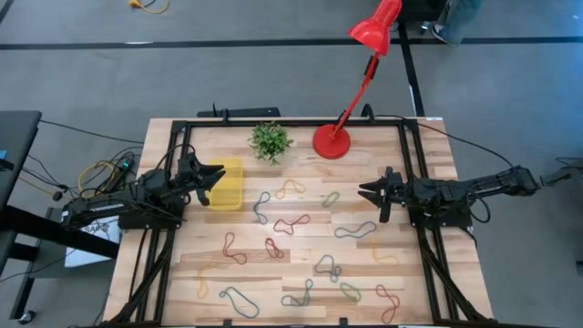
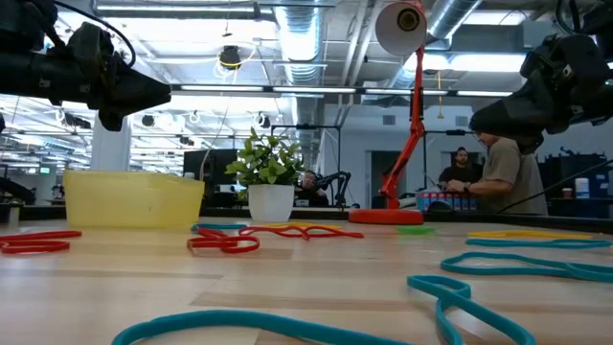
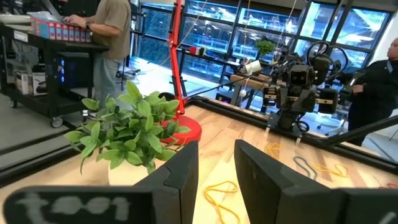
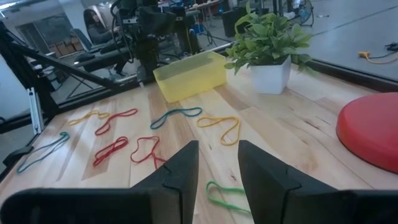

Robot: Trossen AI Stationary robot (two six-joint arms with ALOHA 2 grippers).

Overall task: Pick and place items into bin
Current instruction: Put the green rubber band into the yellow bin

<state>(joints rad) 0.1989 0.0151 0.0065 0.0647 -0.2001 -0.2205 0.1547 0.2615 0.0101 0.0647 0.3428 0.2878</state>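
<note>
- Left gripper (image 1: 217, 174): poised above the yellow bin (image 1: 226, 185); jaws parted a little, holding nothing; apparently placed for a drop or a fresh start.
- Right gripper (image 1: 364, 189): raised over the table's right side, narrowly open, empty.
- Rubber bands (image 1: 291, 222): scattered flat across the wooden table (image 1: 301, 155), none visibly binned.
- Potted plant (image 1: 271, 140), red lamp (image 1: 332, 140): at the far edge, clear of work.

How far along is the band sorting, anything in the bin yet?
Barely started, as far as visible. The yellow bin shows no bands inside from above. Neither gripper carries anything: the left gripper hovers open over the bin, and the right gripper is open above the table's right side. Many loops remain scattered on the table.
</note>
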